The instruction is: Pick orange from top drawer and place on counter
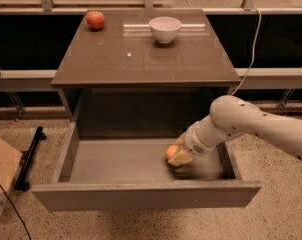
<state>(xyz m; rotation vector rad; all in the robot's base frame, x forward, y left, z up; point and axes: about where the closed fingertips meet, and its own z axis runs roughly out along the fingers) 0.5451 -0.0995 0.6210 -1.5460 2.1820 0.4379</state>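
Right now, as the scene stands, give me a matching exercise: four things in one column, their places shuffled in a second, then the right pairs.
Things:
1. orange
2. apple
3. bowl
4. gripper

Places:
A. back left corner of the counter
B. at the arm's end, reaching into the top drawer from the right
C. back of the counter, near the middle
D. inside the open top drawer, in its right half, just left of the arm's tip

Pairs: 1-D, 2-A, 3-C, 4-B
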